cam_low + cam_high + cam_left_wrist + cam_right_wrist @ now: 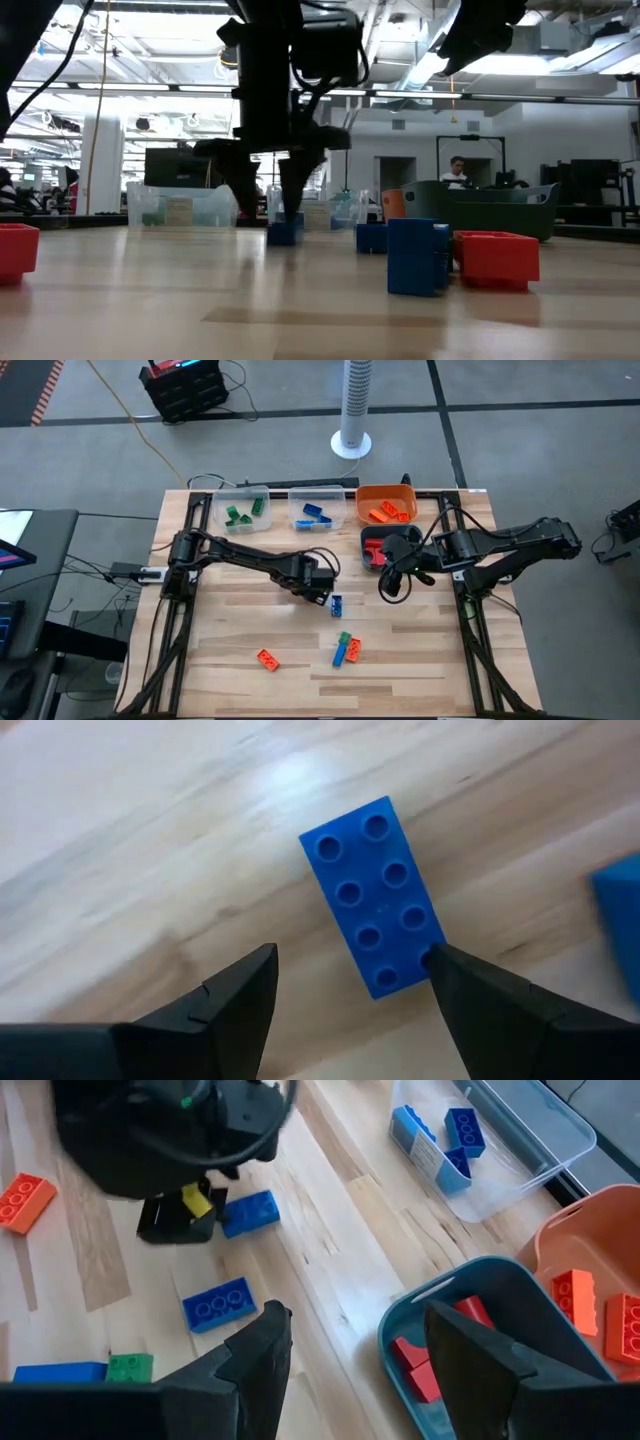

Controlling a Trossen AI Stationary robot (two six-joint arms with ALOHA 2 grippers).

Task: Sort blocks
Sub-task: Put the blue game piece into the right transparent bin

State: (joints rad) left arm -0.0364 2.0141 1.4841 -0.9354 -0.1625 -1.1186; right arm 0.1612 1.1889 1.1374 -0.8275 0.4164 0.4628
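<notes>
Blue block [377,895] lies flat near the surface's [240,630] middle; I hold the left gripper [350,985] over it, fingers spread to straddle it (nothing pinched). The right gripper [355,1345] waits by the teal bin [520,1295], fingers spread and empty. Pale wood, office beyond.

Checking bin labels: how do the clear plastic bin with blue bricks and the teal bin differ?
The clear plastic bin is see-through and holds blue studded bricks; the teal bin is opaque and holds red bricks. In the high view the clear one sits in the far row, the teal one nearer. Both are open-topped.
</notes>
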